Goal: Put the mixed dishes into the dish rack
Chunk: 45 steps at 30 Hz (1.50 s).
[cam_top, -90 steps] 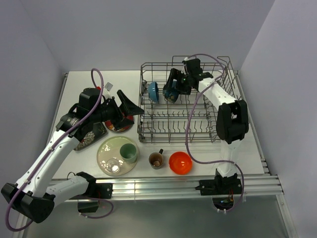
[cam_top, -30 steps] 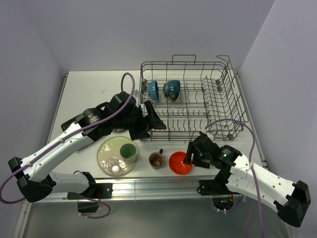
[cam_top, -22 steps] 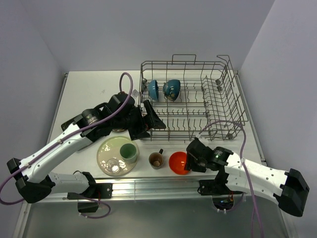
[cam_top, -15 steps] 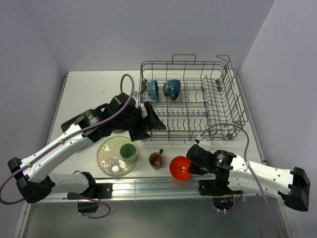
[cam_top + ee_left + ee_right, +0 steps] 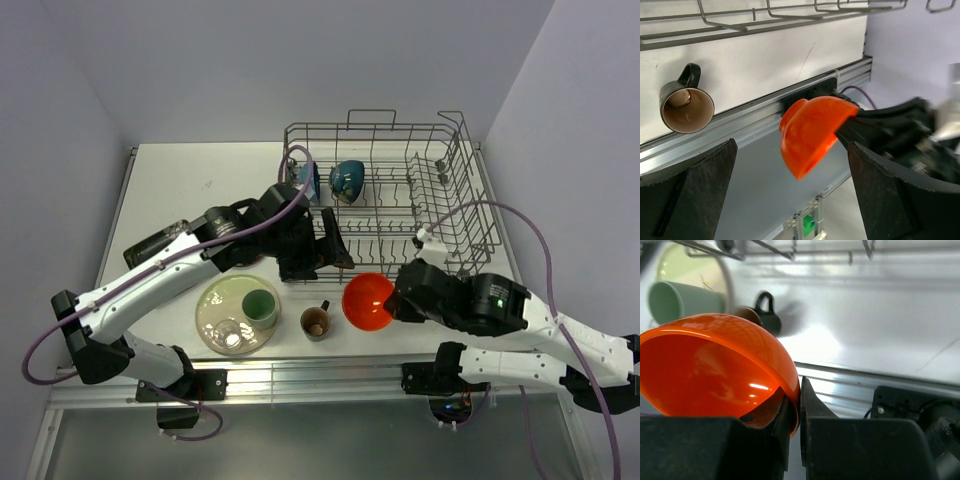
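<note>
Surface: white table (image 5: pixel 190 180) with an aluminium rail (image 5: pixel 330 371) along its lower edge. Room: pale lilac walls (image 5: pixel 250 60) on three sides. Upper right of centre: grey wire dish rack (image 5: pixel 390 127), a blue-inside bowl (image 5: pixel 311 184) and a teal bowl (image 5: pixel 347 178) on edge at its upper left. Lower centre: glossy orange bowl (image 5: pixel 367 301), held clear of the table below the rack, rim pinched by the right pincer (image 5: pixel 393 303). Centre: left pincer (image 5: pixel 322 256), spread wide, holding nothing (at the rack's lower left corner). Lower left: cream round plate (image 5: pixel 213 300) carrying pale green cup (image 5: pixel 259 305) and clear glass (image 5: pixel 231 335); small brown mug (image 5: pixel 316 321) beside it.
</note>
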Available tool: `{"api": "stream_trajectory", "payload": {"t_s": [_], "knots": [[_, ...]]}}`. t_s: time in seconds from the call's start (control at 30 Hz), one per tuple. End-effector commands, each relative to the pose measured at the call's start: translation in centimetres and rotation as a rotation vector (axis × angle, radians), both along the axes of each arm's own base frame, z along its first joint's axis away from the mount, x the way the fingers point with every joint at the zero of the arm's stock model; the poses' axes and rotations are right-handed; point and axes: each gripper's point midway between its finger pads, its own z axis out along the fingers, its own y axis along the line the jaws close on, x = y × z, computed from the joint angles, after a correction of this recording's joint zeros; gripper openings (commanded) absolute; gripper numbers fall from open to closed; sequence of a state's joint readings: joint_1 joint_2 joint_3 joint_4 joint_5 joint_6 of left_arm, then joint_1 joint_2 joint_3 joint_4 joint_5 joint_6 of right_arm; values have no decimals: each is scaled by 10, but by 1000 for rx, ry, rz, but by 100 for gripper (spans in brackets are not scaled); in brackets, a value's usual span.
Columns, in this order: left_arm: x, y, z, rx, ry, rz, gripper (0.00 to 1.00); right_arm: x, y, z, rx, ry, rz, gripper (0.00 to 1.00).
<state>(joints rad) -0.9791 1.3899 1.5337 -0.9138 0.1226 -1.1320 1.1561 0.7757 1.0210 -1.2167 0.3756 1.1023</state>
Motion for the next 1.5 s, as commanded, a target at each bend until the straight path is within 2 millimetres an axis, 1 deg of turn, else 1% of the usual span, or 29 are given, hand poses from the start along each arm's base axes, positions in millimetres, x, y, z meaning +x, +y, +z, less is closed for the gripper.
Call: {"api": "stream_trajectory", "payload": {"t_s": [0.0, 0.03, 0.1, 0.17, 0.3, 0.33, 0.5, 0.57, 0.6, 0.7, 0.73, 0.8, 0.83, 0.87, 0.9, 0.93, 0.97, 1.0, 1.03, 1.07, 1.1, 1.13, 1.17, 1.2, 1.23, 1.27, 1.3, 1.4, 1.47], "knots": [[-5, -4, 16, 23, -70, -51, 99, 20, 5, 24, -109, -90, 34, 0], [-4, -2, 15, 35, -77, -45, 99, 24, 12, 37, -92, -107, 40, 0], [-4, -1, 17, 41, -83, -46, 99, 29, 20, 40, -124, -116, 75, 0], [-6, 0, 16, 44, -84, -51, 99, 31, 28, 50, -115, -132, 104, 0], [-14, 0, 9, 43, -64, -64, 99, 35, 37, 57, -105, -138, 138, 0], [-17, 1, 7, 49, -57, -67, 98, 38, 38, 63, -90, -149, 143, 0], [-25, 9, -8, 94, -37, -78, 93, 38, 45, 85, -4, -158, 199, 0], [-28, 9, -10, 95, -33, -87, 89, 40, 46, 94, 13, -173, 225, 0], [-28, 7, -11, 86, -33, -93, 87, 36, 52, 97, 37, -163, 259, 0], [-30, 3, -10, 76, -34, -119, 68, 34, 57, 102, 73, -154, 321, 0], [-30, 2, -10, 75, -38, -129, 53, 33, 58, 103, 77, -160, 344, 0], [-31, -3, -6, 61, -37, -151, 31, 30, 60, 107, 120, -159, 377, 0], [-31, -6, -5, 51, -44, -168, 6, 29, 60, 109, 125, -166, 403, 0], [-30, -9, -6, 52, -39, -177, 0, 26, 60, 110, 135, -169, 425, 0], [-31, -10, -7, 52, -34, -183, 0, 24, 60, 110, 141, -167, 446, 0], [-34, -12, -6, 37, -25, -210, 0, 22, 59, 109, 128, -168, 477, 7], [-36, -14, -9, 37, -11, -224, 0, 22, 56, 109, 114, -174, 479, 21], [-38, -12, -15, 46, 13, -230, 0, 21, 49, 110, 88, -176, 478, 43], [-41, -13, -17, 30, 40, -247, 0, 25, 43, 110, 52, -196, 471, 72], [-44, -9, -28, 40, 68, -256, 0, 27, 37, 112, 26, -211, 461, 78], [-46, -8, -32, 36, 90, -263, 0, 27, 31, 120, 14, -231, 458, 81], [-49, -6, -34, 21, 121, -277, 0, 30, 26, 126, -8, -261, 462, 90], [-51, -4, -41, 20, 138, -284, 0, 27, 27, 131, -5, -275, 491, 93], [-51, -2, -43, 18, 144, -287, 0, 26, 26, 142, -3, -311, 525, 96], [-52, 0, -45, 19, 154, -293, 0, 25, 28, 146, -4, -320, 548, 99], [-55, 2, -47, 38, 176, -306, 0, 18, 33, 154, 30, -327, 599, 99], [-55, 5, -50, 58, 171, -327, 0, 15, 35, 155, 27, -324, 634, 99], [-57, 7, -53, 104, 187, -360, 0, -3, 53, 156, 49, -324, 786, 100], [-58, 5, -52, 103, 195, -377, 0, -18, 67, 148, 57, -287, 889, 100]]}}
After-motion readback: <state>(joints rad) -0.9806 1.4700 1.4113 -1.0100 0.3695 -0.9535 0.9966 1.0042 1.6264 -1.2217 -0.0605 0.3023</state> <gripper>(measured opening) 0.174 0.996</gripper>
